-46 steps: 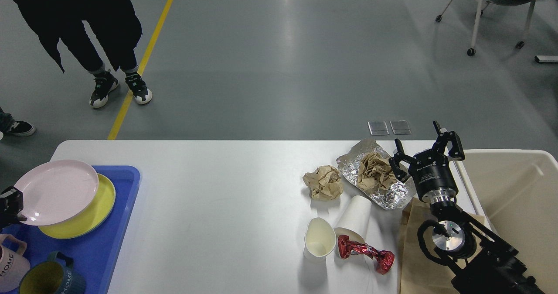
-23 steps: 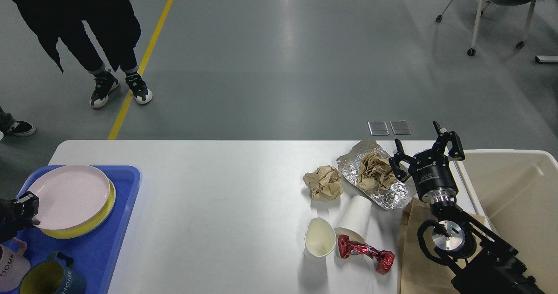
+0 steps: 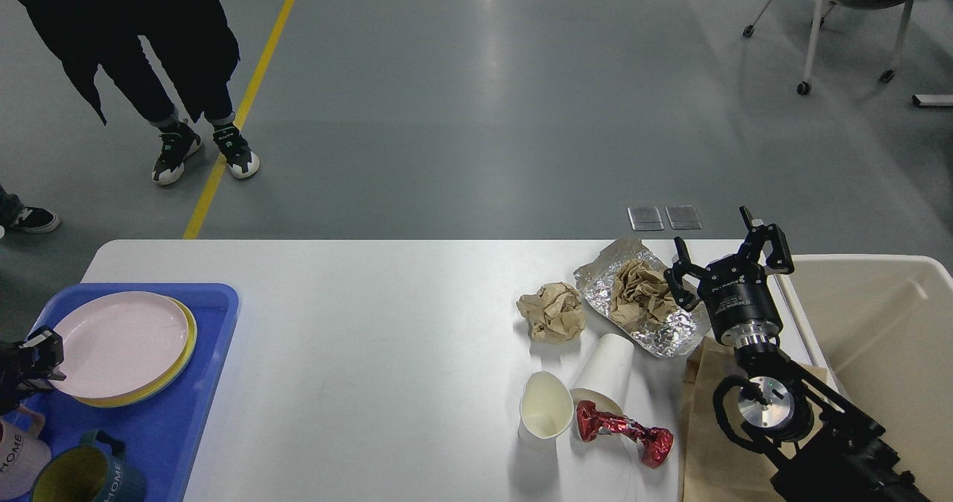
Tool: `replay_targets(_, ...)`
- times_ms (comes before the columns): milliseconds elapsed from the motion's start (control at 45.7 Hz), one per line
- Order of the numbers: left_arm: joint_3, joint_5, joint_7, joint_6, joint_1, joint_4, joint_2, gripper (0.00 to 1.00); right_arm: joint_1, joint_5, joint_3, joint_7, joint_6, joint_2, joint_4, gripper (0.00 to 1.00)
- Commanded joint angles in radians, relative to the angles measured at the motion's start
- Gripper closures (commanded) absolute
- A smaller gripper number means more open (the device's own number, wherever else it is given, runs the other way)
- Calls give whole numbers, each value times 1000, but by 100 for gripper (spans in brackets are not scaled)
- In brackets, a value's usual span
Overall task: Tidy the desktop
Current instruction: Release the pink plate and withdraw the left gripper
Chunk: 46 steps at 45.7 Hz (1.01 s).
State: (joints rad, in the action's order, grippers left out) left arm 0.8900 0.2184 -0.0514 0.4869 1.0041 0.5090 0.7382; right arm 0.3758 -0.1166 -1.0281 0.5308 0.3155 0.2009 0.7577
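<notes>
Two plates stacked on blue tray (image 3: 212, 316): left gripper (image 3: 45, 353) fingers at pink plate (image 3: 119, 342) rim, closure unclear, should release level; right gripper (image 3: 726, 260) fingers spread, empty.

A white desktop (image 3: 372, 338) seen from above. At its left, a blue tray (image 3: 186, 412) holds a pink plate (image 3: 119, 342) stacked on a yellow plate (image 3: 175, 372), plus two mugs (image 3: 67, 476). The left gripper (image 3: 41, 353) touches the pink plate's edge. At right lie crumpled brown paper (image 3: 552, 310), foil (image 3: 670, 334), two paper cups (image 3: 546, 409) and a red wrapper (image 3: 625, 435). The right gripper (image 3: 726, 256), fingers spread, hovers beside a beige bin (image 3: 878, 323).
</notes>
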Motion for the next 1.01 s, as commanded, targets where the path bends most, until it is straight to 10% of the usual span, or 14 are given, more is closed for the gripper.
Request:
replay_targets(0, -2, 1, -1, 10, 7, 2, 1, 12, 0, 0, 0, 0, 1, 0, 0, 0)
replay_targets(547, 9, -4, 21, 50, 303, 22, 167, 4, 0, 0, 0, 0, -1, 0, -1, 0)
replay_targets(766, -317, -2, 22, 77, 412, 23, 231, 4, 0, 0, 0, 0, -1, 0, -1, 0)
replay_targets(985, -652, -2, 22, 275, 297, 31, 215, 4, 0, 0, 0, 0, 1, 0, -1, 0)
